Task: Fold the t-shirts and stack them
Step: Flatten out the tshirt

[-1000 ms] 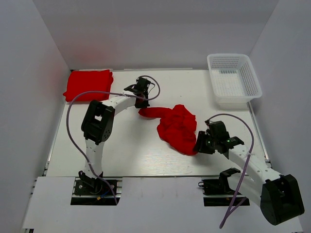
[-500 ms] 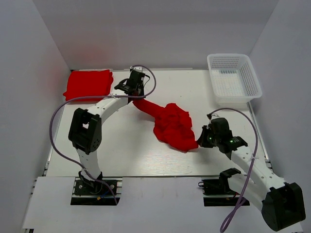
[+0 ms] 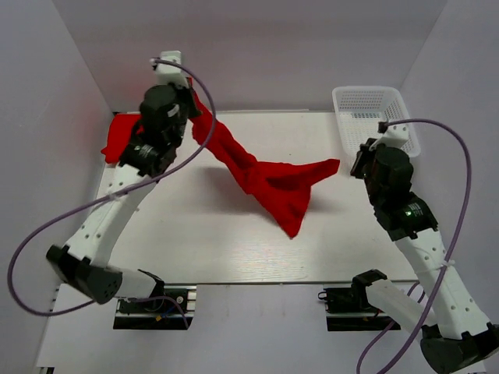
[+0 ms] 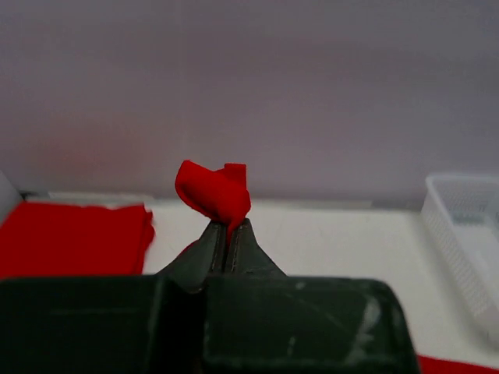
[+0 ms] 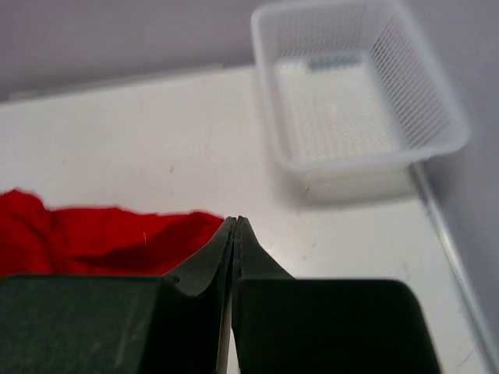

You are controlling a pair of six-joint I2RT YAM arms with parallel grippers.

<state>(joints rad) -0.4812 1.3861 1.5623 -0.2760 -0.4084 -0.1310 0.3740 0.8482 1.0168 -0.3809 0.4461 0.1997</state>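
A red t-shirt hangs stretched in the air from my left gripper, its lowest fold drooping toward the table. High at the back left, my left gripper is shut on one corner; that pinched red cloth curls out above the closed tips of the left gripper. At the right, my right gripper is shut on nothing beside the shirt's other pointed end. In the right wrist view the cloth runs toward the closed tips of the right gripper. A second, folded t-shirt lies flat at the back left corner, also visible as a folded t-shirt in the left wrist view.
A white mesh basket stands at the back right corner, just behind my right gripper; its rim shows as the basket and the basket in the wrist views. Grey walls close in the table on three sides.
Both arms rose and moved apart, lifting the crumpled shirt off the table and drawing it out. The right gripper shut on the shirt's edge about a second ago.
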